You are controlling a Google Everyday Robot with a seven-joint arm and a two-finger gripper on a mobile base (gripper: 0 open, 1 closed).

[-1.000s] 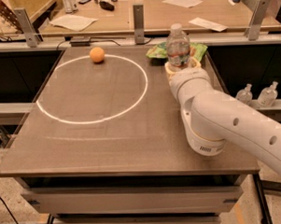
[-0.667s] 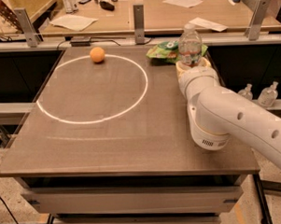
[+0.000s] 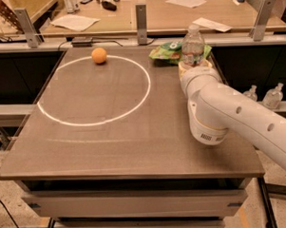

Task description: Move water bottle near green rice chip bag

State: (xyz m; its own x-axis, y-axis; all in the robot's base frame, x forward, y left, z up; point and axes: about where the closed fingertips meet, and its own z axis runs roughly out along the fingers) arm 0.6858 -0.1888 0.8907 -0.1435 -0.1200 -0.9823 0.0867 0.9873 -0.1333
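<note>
- Compared with a second ago, the water bottle (image 3: 193, 43) and the gripper (image 3: 194, 66) are found further right – moved from the middle of the green chip bag (image 3: 165, 52) to its right end.
- Against the later of the two earlier views, almost nothing is changed.
- The bottle is pinched low down by the gripper at the table's (image 3: 111, 150) far right edge; it is held upright, overlapping the bag.
- The bottle is made of clear ribbed plastic and topped by a white cap.
- The bag is seen as flat, crinkled foil.
- A small round orange ball (image 3: 99, 55) is set on a thin white ring (image 3: 62, 120) – well apart from the bottle.
- The arm (image 3: 238, 121) is cased in smooth white shell.
</note>
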